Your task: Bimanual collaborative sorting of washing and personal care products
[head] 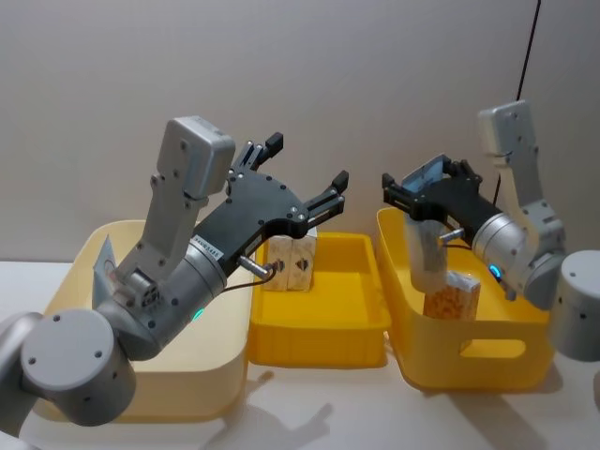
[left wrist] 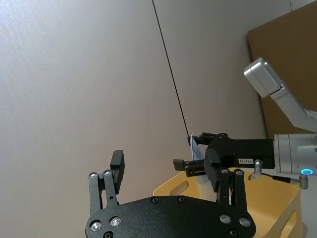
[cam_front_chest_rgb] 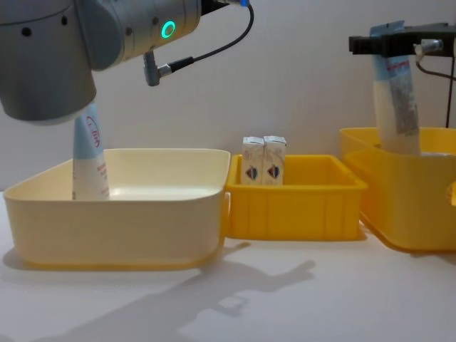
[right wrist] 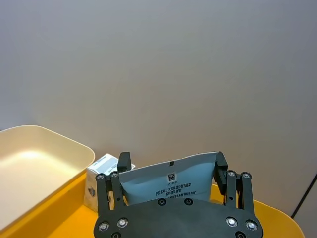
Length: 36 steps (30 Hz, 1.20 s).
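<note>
One tall pale-blue-and-white squeeze tube (cam_front_chest_rgb: 89, 153) stands upright at the 9 o'clock end. Another tube (cam_front_chest_rgb: 395, 100) hangs upright at 3 o'clock, its flat top pinched. Two small white cartons printed in blue and red (cam_front_chest_rgb: 263, 161) stand touching, side by side, at 12 o'clock.

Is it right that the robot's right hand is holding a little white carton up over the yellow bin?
Not quite. The right hand is holding a tall pale-blue-and-white tube, not a carton, over the yellow bin. The chest view shows it plainly. The little white cartons stand in the middle tray.
</note>
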Available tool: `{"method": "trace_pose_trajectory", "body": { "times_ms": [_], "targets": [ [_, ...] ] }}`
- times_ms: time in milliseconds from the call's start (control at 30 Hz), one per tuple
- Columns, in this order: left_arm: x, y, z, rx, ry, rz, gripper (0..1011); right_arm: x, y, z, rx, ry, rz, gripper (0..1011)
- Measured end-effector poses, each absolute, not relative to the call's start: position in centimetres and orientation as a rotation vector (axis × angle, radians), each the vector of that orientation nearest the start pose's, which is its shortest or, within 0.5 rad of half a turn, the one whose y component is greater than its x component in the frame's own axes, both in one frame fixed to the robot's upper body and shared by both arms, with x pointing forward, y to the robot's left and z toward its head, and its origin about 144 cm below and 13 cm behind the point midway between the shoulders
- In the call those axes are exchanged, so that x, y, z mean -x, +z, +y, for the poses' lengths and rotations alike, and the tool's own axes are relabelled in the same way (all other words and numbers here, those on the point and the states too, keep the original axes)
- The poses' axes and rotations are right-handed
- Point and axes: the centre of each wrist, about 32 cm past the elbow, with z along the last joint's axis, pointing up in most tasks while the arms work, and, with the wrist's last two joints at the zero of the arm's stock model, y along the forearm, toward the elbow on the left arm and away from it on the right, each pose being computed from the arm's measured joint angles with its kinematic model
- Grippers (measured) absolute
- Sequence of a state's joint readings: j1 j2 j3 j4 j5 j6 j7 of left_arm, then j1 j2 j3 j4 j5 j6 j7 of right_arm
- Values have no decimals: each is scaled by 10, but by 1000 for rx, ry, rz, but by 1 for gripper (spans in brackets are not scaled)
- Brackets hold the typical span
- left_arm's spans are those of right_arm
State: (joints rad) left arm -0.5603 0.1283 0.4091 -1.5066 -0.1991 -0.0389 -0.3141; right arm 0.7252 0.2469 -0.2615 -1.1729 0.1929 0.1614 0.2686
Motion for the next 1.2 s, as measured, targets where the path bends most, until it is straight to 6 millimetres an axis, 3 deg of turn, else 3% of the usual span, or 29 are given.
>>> {"method": "trace_pose_trajectory", "body": {
  "times_ms": [1200],
  "targets": [
    [-563, 1319, 139, 239, 836, -411, 1004, -630, 1307, -245, 67, -1192, -229, 1001]
  ]
}}
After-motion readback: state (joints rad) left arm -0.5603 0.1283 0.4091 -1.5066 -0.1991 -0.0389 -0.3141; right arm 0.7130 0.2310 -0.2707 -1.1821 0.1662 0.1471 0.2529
